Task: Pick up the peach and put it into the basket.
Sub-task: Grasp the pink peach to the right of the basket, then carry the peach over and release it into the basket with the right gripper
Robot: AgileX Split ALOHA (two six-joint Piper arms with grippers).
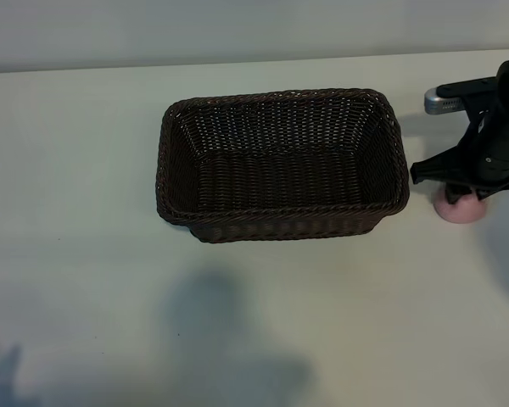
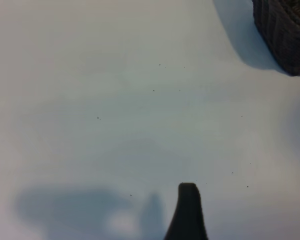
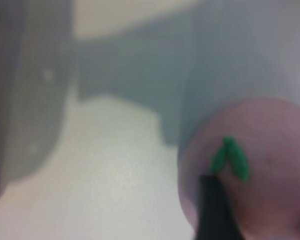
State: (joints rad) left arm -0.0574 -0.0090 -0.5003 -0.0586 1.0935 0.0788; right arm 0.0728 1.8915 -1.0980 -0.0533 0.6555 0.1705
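Observation:
The pale-pink peach (image 1: 463,211) lies on the table just right of the dark-brown wicker basket (image 1: 280,219), close to its right end. My right gripper (image 1: 463,195) is down over the peach and covers its top, shut on it. In the right wrist view the peach (image 3: 270,130) shows its green leaf, with one dark finger (image 3: 217,212) against its side. The basket holds nothing. My left gripper is out of the exterior view; its wrist view shows one finger (image 2: 188,210) above bare table, nothing held, open.
A corner of the basket (image 2: 287,35) shows far off in the left wrist view. Pale table surface (image 1: 85,254) stretches left of and in front of the basket. The right arm's black body (image 1: 496,144) stands at the right edge.

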